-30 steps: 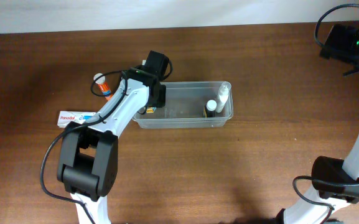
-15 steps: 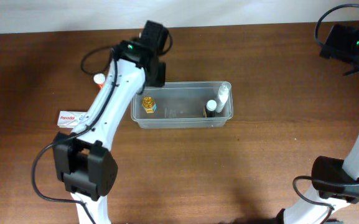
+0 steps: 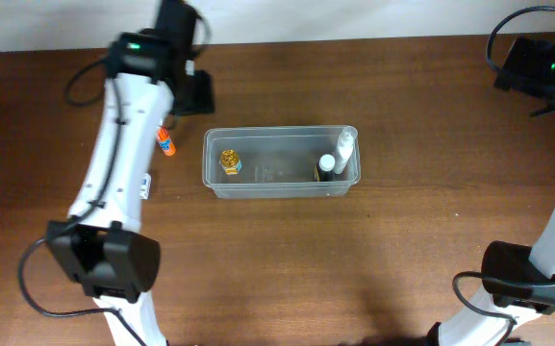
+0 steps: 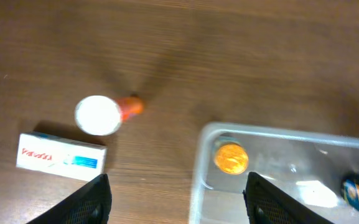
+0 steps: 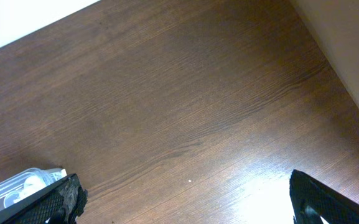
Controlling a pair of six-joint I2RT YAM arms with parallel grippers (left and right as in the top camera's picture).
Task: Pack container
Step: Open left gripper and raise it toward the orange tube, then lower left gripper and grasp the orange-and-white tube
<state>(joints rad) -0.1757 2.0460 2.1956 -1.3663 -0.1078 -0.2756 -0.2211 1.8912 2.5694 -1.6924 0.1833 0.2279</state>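
Note:
The clear container (image 3: pixel 282 185) lies in the middle of the table. Inside it, a gold-capped bottle (image 3: pixel 229 161) stands at the left end, and a white bottle (image 3: pixel 343 144) and a dark bottle with a white cap (image 3: pixel 325 165) are at the right end. My left gripper (image 3: pixel 196 94) is open and empty, high above the table to the upper left of the container. The left wrist view shows the open jaws (image 4: pixel 179 205) over the container's left rim (image 4: pixel 199 180) and the gold cap (image 4: pixel 231 157). My right gripper (image 3: pixel 537 62) is open and empty (image 5: pixel 188 205) at the far right.
An orange bottle with a white cap (image 4: pixel 98 115) and a white Panadol box (image 4: pixel 61 157) lie on the table left of the container. In the overhead view the bottle (image 3: pixel 166 144) and the box (image 3: pixel 145 185) are partly hidden under my left arm.
My left gripper has risen from the container's left end and swung up and to the left. The gold-capped bottle now stands uncovered in the container. The right arm has not moved.

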